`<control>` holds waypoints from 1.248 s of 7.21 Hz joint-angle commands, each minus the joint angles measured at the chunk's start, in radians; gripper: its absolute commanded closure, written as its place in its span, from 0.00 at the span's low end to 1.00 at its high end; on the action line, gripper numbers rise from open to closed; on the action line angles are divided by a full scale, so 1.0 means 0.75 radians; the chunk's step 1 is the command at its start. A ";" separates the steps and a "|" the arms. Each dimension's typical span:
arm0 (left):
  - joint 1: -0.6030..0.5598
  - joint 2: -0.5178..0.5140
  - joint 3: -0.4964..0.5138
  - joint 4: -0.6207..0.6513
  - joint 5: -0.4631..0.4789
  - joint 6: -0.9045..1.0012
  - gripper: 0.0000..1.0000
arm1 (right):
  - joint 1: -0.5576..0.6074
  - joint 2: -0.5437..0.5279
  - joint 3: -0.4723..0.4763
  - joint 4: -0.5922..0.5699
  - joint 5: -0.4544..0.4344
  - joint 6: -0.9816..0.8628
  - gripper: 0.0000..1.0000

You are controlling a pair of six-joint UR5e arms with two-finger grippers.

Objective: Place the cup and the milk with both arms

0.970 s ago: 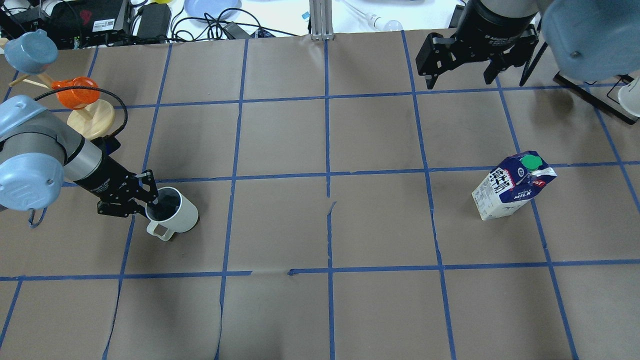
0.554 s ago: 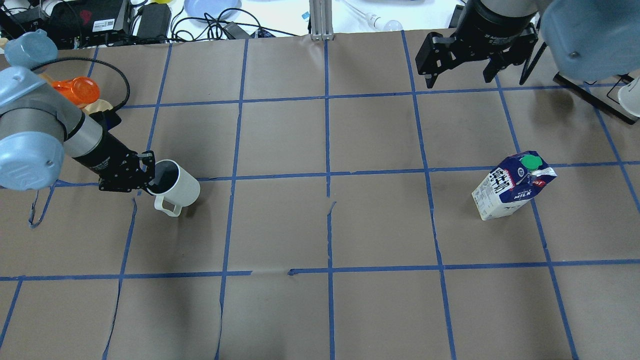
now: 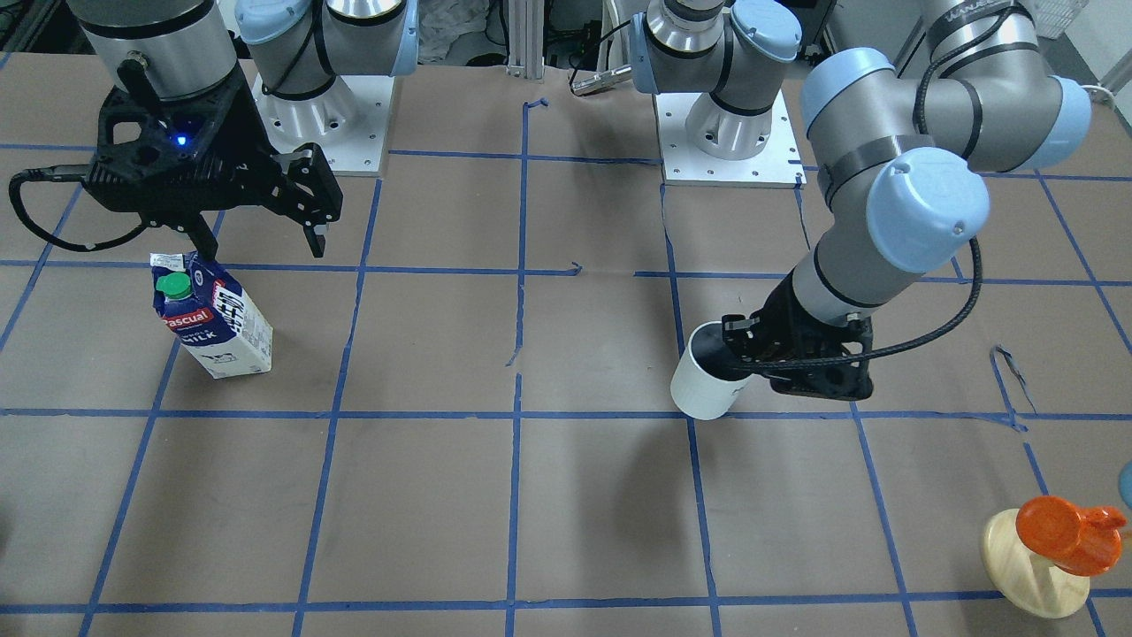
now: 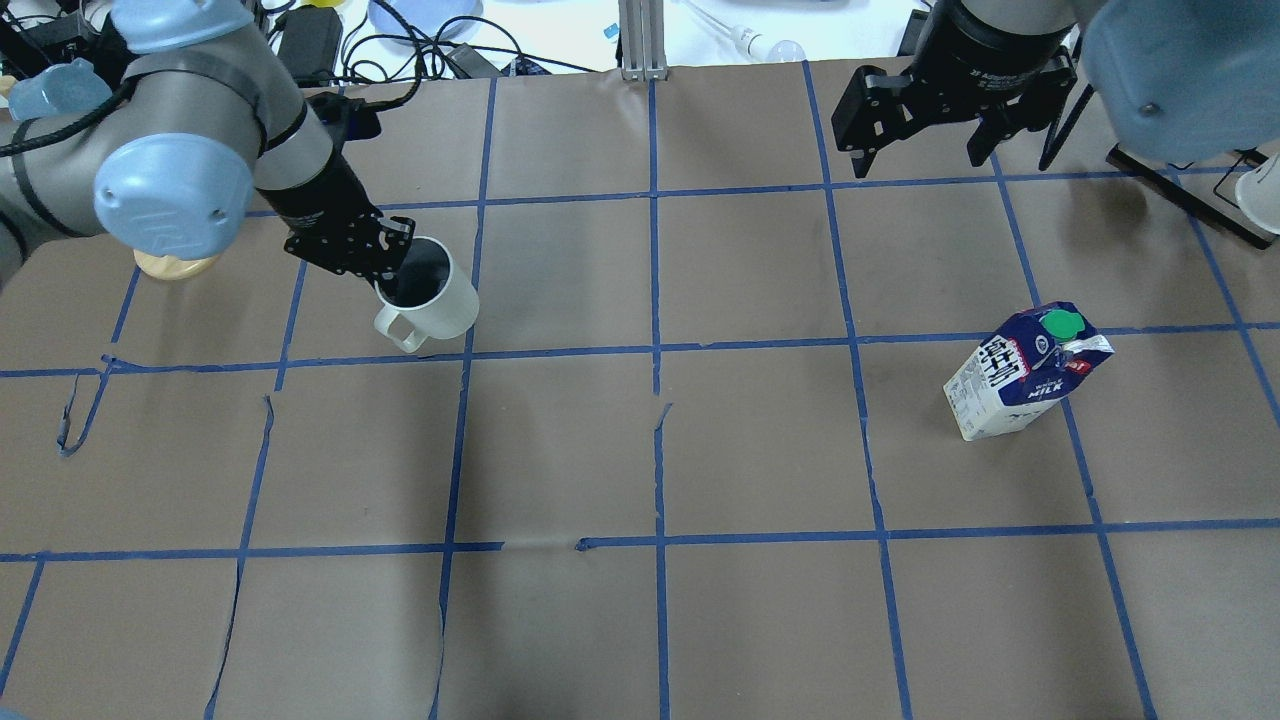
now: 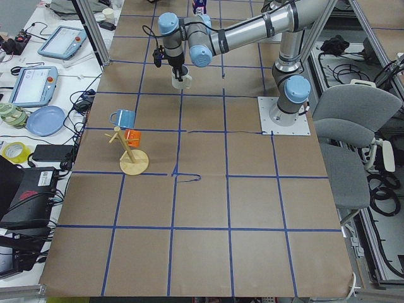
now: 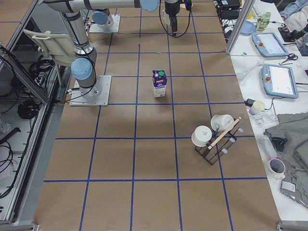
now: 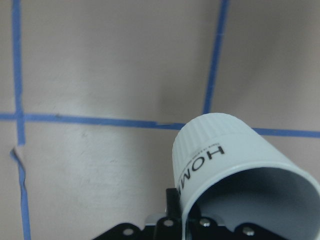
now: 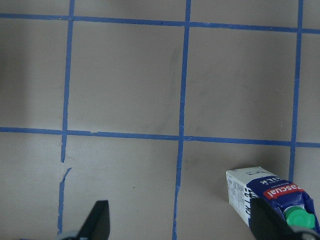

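The cup (image 4: 437,297) is a white mug with "HOME" on its side (image 7: 210,160). My left gripper (image 4: 393,274) is shut on its rim, one finger inside, and holds it tilted above the table, left of centre; it also shows in the front view (image 3: 703,389). The milk (image 4: 1020,375), a blue and white carton with a green cap, stands upright on the right (image 3: 212,318). My right gripper (image 4: 922,140) is open and empty, raised beyond the milk; the carton sits at the lower right of its wrist view (image 8: 265,197).
A wooden mug tree with an orange cup (image 3: 1048,548) and a blue cup (image 5: 123,118) stands at the far left. A dark rack with white cups (image 6: 214,137) stands at the right end. Cables and devices (image 4: 300,40) lie beyond the far edge.
My left arm has carried the cup away from the robot and to the right, about one grid square. The right arm and the milk have not moved.
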 commanded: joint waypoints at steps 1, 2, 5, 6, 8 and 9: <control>-0.159 -0.088 0.022 0.064 0.001 0.205 1.00 | 0.000 0.000 0.000 -0.006 -0.042 -0.059 0.00; -0.235 -0.141 0.022 0.211 0.001 0.266 1.00 | 0.000 0.000 0.000 -0.004 -0.041 -0.059 0.00; -0.360 -0.219 0.031 0.324 0.001 0.326 1.00 | 0.000 0.000 0.000 -0.004 -0.039 -0.059 0.00; -0.375 -0.236 0.031 0.341 0.001 0.332 1.00 | 0.000 0.000 0.000 -0.006 -0.034 -0.059 0.00; -0.414 -0.258 0.033 0.426 0.003 0.489 1.00 | 0.000 0.000 0.000 -0.002 -0.030 -0.059 0.00; -0.418 -0.276 0.035 0.443 0.003 0.498 1.00 | 0.000 0.000 0.000 0.000 -0.030 -0.059 0.00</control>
